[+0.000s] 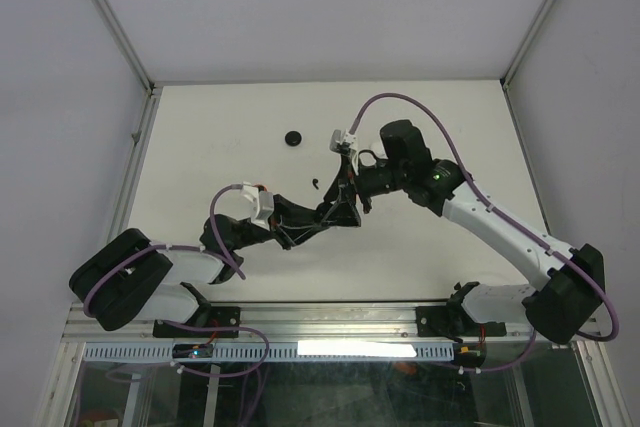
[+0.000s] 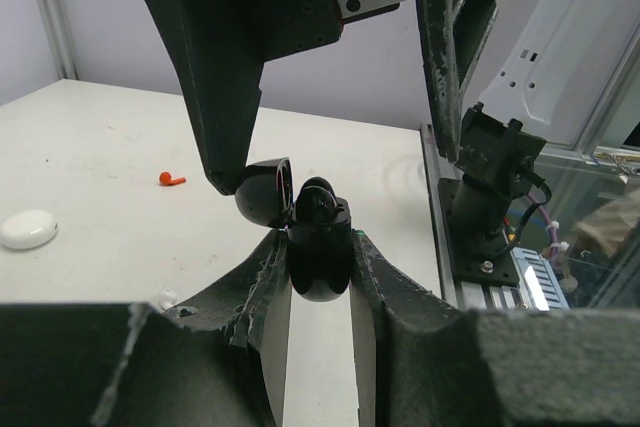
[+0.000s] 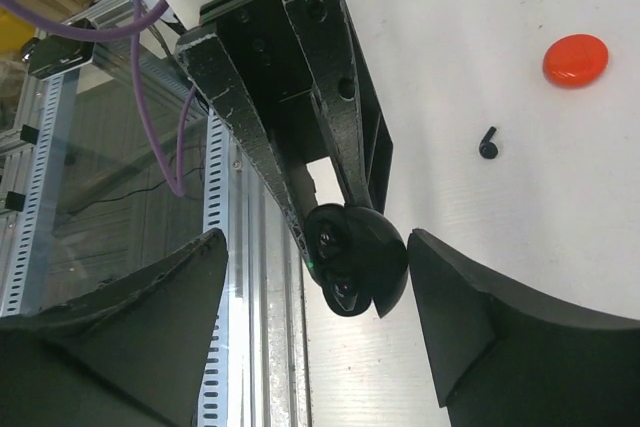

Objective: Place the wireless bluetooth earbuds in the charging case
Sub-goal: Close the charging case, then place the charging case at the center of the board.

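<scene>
- The left pincer (image 2: 316,277) is clamped on the black charging case (image 3: 360,257) by its sides. It seems to hold the case up off the desk (image 2: 120,137), with the lid (image 2: 263,193) swung open. The shell is rounded and glossy, so a sideways nudge could twist it in the grip or squeeze it out.
- The right pincer (image 3: 318,242) stands wide and empty, straddling the case, with one finger (image 3: 470,317) just beside the lid. A small drift toward that finger could snap the lid shut or lever the case loose.
- Something dark and round sits at the mouth of the case, between the left pincer's tips. I cannot tell whether it is a fully seated earbud. If it stands proud, closing the lid could jam it or flick it out.
- A black earbud (image 3: 488,143) lies on the desk out beyond the right pincer's tips, well apart from the case. A red earbud (image 2: 172,179) lies off to the left pincer's left. Both are tiny and curved, so an off-centre pinch could shoot one away or pick it up turned wrong for its well.
- A red disc (image 3: 575,59) lies farther out beyond the black earbud. Wide fingers coming down there could sweep either one aside.
</scene>
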You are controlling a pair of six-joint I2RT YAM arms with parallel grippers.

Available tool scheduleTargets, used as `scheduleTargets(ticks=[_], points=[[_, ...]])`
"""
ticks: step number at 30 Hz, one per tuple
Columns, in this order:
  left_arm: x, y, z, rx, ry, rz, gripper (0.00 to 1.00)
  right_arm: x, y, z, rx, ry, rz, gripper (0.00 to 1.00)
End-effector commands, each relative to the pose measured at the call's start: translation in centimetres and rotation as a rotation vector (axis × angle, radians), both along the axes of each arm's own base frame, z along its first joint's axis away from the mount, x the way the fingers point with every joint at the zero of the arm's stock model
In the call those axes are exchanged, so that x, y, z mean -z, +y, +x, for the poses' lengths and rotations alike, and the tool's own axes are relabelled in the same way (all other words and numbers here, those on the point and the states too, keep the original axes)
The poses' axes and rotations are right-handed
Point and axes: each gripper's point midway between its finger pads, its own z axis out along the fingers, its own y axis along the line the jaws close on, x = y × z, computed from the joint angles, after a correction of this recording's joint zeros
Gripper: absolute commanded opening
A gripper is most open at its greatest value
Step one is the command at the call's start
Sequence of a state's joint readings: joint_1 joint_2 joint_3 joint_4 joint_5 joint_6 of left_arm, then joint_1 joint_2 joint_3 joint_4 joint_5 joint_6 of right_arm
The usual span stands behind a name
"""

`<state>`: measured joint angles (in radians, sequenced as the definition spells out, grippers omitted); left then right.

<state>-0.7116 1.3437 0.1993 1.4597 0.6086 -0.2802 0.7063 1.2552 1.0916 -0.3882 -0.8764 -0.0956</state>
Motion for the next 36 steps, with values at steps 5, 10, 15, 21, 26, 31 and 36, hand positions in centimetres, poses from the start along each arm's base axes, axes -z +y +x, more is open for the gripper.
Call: scheduleTargets(ticks=[5,10,15,21,26,31,36], points=[[-6.7,1.5,-0.2,-0.05,-0.173,-0.221,0.0,-2.6,-0.3,-2.1,-0.124,0.006,0.042,0.74],[-6.1,1.4,0.5,-0.075,-0.138,-0.209,0.0,-2.9,-0.6,-2.4,-0.127,-0.003,0.042,0.73],[-5.7,1.6,1.0,-0.104,-0.11,-0.207,0.0,-2.8,-0.9,-2.7,-0.139,0.008,0.028,0.72],[-5.2,1.4,1.6,-0.121,-0.071,-0.183,0.0,-2.7,-1.3,-2.5,-0.1,-0.021,0.013,0.71],[-4.5,1.3,1.9,-0.127,-0.006,-0.154,0.0,-2.8,-1.9,0.1,0.085,-0.106,-0.012,0.72],[-2.6,0.7,2.5,-0.119,0.147,-0.075,0.03,-3.7,-3.4,2.2,0.302,-0.183,0.021,0.73],[0.7,-0.2,2.8,-0.11,0.389,0.056,0.04,-2.9,-5.5,4.7,0.544,-0.196,0.022,0.74]])
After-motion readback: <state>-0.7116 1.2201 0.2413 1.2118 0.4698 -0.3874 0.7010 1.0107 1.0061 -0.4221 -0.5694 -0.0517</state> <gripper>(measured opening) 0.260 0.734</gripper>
